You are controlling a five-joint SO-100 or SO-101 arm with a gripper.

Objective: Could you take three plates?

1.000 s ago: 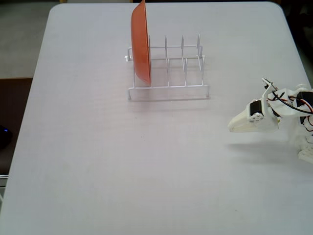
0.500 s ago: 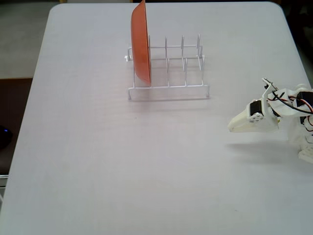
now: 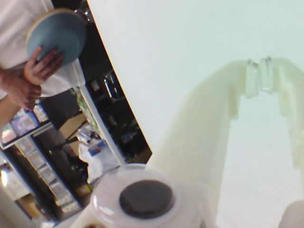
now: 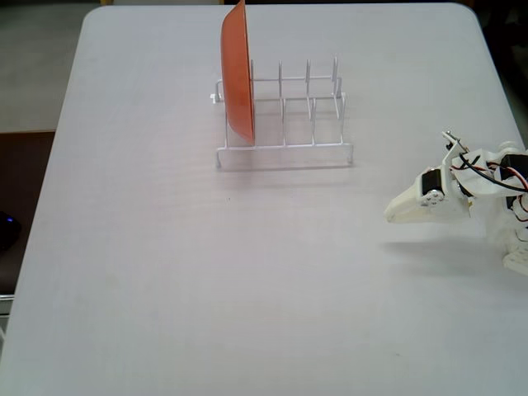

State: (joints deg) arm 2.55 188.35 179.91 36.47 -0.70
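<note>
In the wrist view, a person's hand (image 3: 40, 69) holds a light blue plate (image 3: 54, 35) beyond the table edge, at the top left. My gripper (image 3: 259, 76) is shut with nothing in it, its white fingertips touching over the bare white table. The fixed view shows the gripper (image 4: 389, 216) low over the table at the right side, pointing left and well apart from the rack. No plate lies on the table in that view.
A white wire dish rack (image 4: 285, 124) stands at the back middle of the table (image 4: 206, 272). An orange-red plate (image 4: 237, 70) stands upright in its leftmost slot, and the other slots are bare. Shelves and clutter (image 3: 71, 156) lie beyond the table edge.
</note>
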